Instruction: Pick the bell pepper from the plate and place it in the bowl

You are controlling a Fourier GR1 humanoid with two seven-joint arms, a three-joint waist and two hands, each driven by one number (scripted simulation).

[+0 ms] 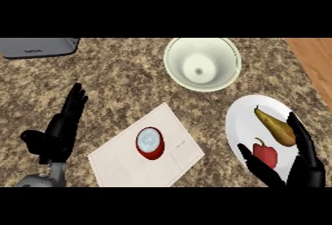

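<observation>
Bell pepper (265, 154), red with a short stem, lies on the near part of the white plate (246, 118) at your right, so it is on the plate and well apart from the bowl. A brownish-yellow pear (275, 127) lies just behind it on the same plate.

Your right hand (306, 169) comes in from the lower edge and stands around the pepper. The thumb (259, 169) is at the pepper's left side and the fingers (301, 138) rise at its right side, beside the pear's thick end. Thumb and fingers are spread apart and are not closed on the pepper. You cannot tell if the thumb touches it. The hand's lower part is cut off by the edge, and it hides the near rim of the plate.

Your left hand (59, 132) shows at the left side, flat and relaxed with the fingers up and holding nothing. A short piece of grey forearm (45, 178) is under it.

Between the two hands, a pale rectangular mat (123, 162) lies turned on the speckled counter (117, 79). On it stands a small red container with a pale top. What is inside it is hard to make out.

Farther away, the cream bowl (202, 63) stands upright, and you look down to its inner bottom. At the far left, a grey object (39, 46) is cut off by the top, and you cannot tell what it is. A strip of wood (318, 61) runs at the far right.
</observation>
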